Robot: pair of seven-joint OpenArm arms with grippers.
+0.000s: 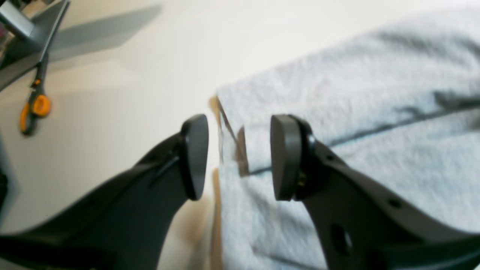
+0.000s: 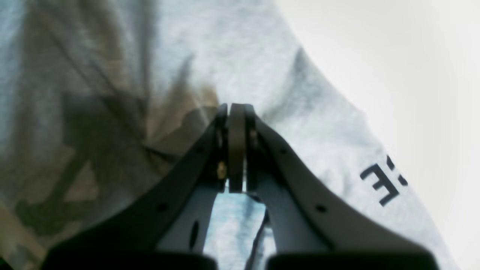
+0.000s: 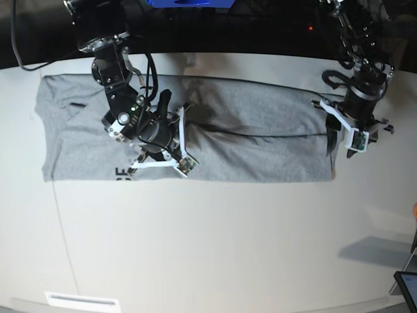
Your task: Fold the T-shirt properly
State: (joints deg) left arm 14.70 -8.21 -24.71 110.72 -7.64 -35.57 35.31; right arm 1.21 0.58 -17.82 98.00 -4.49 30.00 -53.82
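The heather-grey T-shirt (image 3: 254, 124) lies as a long folded band across the white table (image 3: 215, 248), with black lettering at its 8 o'clock corner. The left gripper (image 1: 239, 157) hangs at its 3 o'clock edge, jaws apart, empty. The right gripper (image 2: 236, 148) is closed over the fabric; whether it pinches cloth cannot be told.

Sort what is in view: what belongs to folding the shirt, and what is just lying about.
Belongs to the job:
- T-shirt, spread out on the table
- left gripper, open over the shirt's edge
- right gripper, shut above the cloth

Just lying about:
- orange-handled scissors, off to the side on the table
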